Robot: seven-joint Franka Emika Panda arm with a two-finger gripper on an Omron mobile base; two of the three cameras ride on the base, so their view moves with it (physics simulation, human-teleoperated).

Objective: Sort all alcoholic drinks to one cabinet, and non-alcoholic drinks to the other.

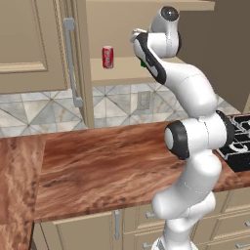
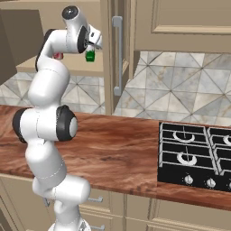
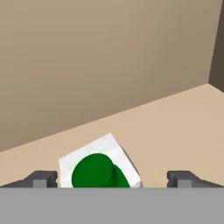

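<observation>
The green-and-white carton (image 3: 98,168) stands on the shelf (image 3: 175,131) of the open wall cabinet, directly under my hand. My gripper (image 3: 111,178) is open, its fingertips (image 3: 43,178) spread wide on either side of the carton, with a clear gap on the right. From the right base view the carton (image 2: 90,56) sits just below the gripper (image 2: 94,41). The red soda can (image 1: 108,57) stands upright on the same shelf, to the left of the gripper (image 1: 136,35). A sliver of the green carton (image 1: 143,63) shows behind the arm. The bottles are out of view.
The open cabinet's door (image 1: 80,63) swings out with its grey bar handle (image 1: 71,63); the same door handle (image 2: 117,54) shows edge-on. A second closed cabinet (image 1: 29,44) hangs beside it. Below lie the wooden counter (image 1: 107,166) and a black stove (image 2: 194,153).
</observation>
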